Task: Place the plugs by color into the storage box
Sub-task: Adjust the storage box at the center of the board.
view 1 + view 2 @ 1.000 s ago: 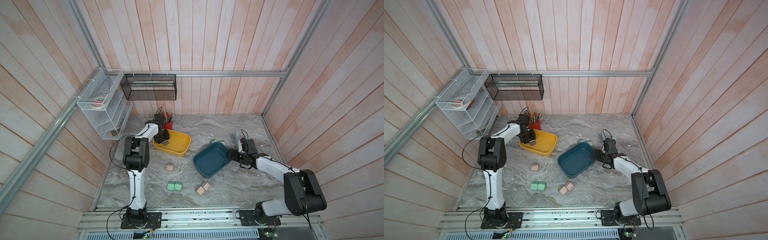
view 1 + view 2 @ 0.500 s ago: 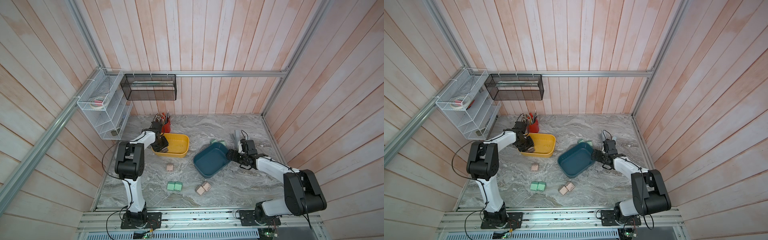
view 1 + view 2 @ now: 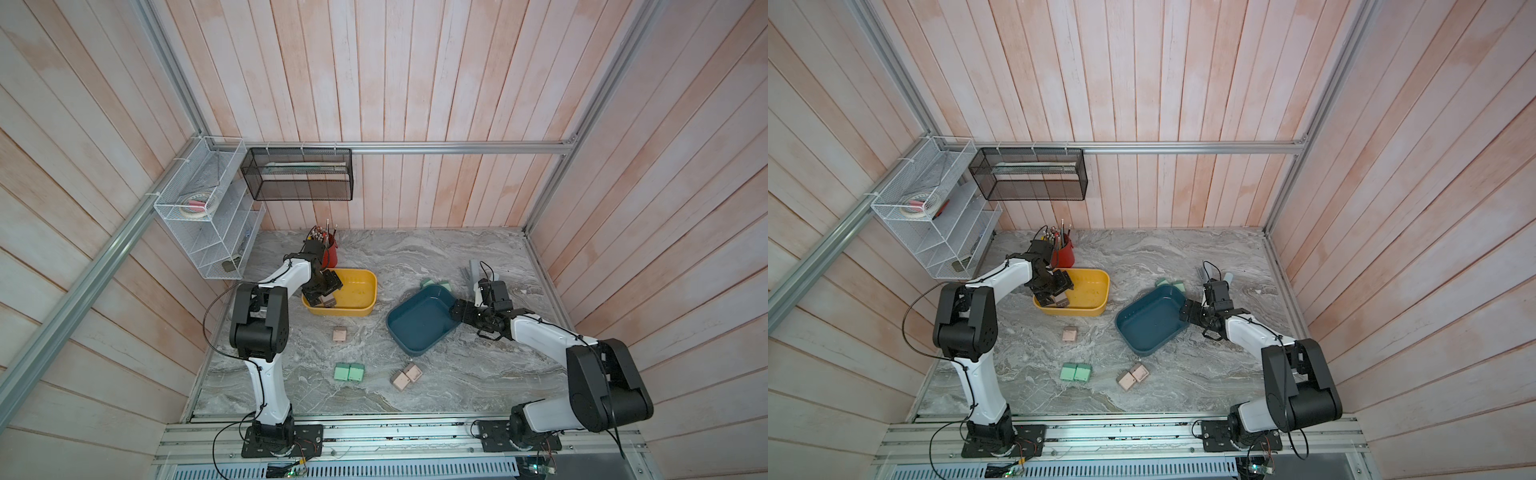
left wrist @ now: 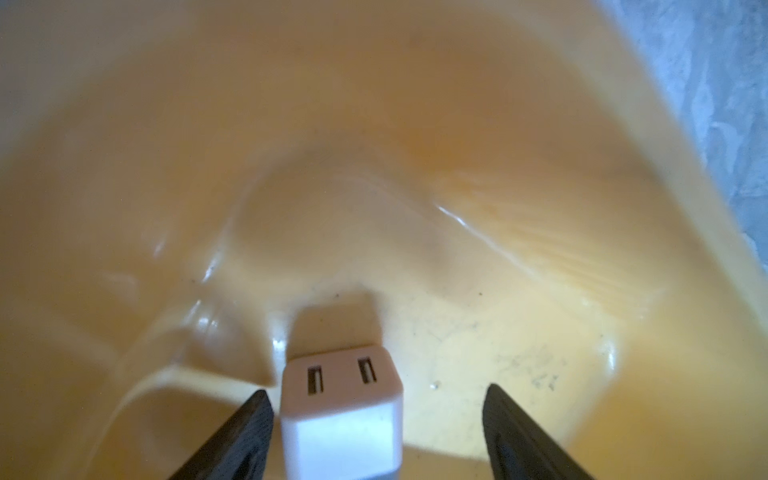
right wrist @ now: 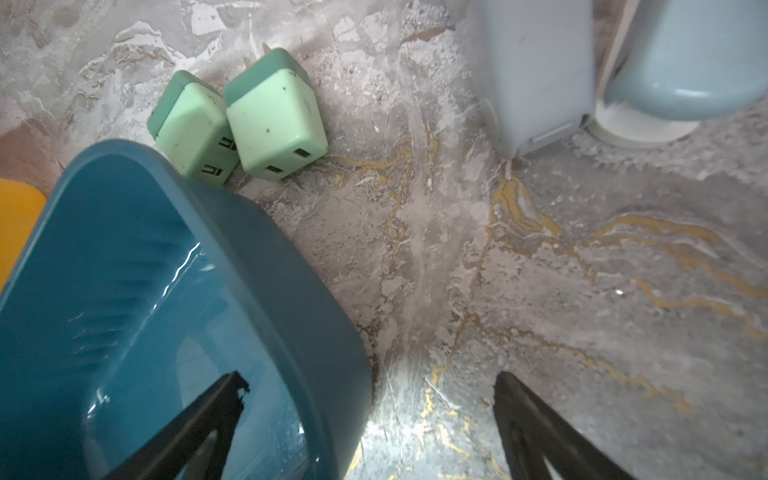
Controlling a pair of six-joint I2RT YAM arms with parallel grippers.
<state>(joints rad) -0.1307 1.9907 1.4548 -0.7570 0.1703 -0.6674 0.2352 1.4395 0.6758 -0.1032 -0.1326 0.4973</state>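
My left gripper (image 3: 326, 291) (image 4: 376, 392) hangs inside the left end of the yellow storage box (image 3: 357, 309), jaws open. A pinkish-tan plug (image 4: 340, 415) (image 3: 329, 300) stands on the box floor between them, close to one finger and apart from the other. My right gripper (image 3: 457, 311) (image 5: 370, 376) is open and straddles the right wall of the empty blue storage box (image 3: 419, 324) (image 5: 124, 270). Two mint green plugs (image 5: 237, 124) (image 3: 436, 286) lie just behind the blue box. On the table lie one tan plug (image 3: 340, 333), two green plugs (image 3: 349, 372) and two tan plugs (image 3: 405, 376).
A red pen cup (image 3: 331, 253) stands right behind the yellow box. Grey upright items (image 3: 473, 268) (image 5: 536, 70) and a pale blue round object (image 5: 685, 62) stand behind my right gripper. A white wire rack (image 3: 208, 224) and a black mesh basket (image 3: 299, 174) hang on the walls.
My left gripper has moved level in the left end of the yellow box and opened, letting go of the tan plug. The right arm has not moved.
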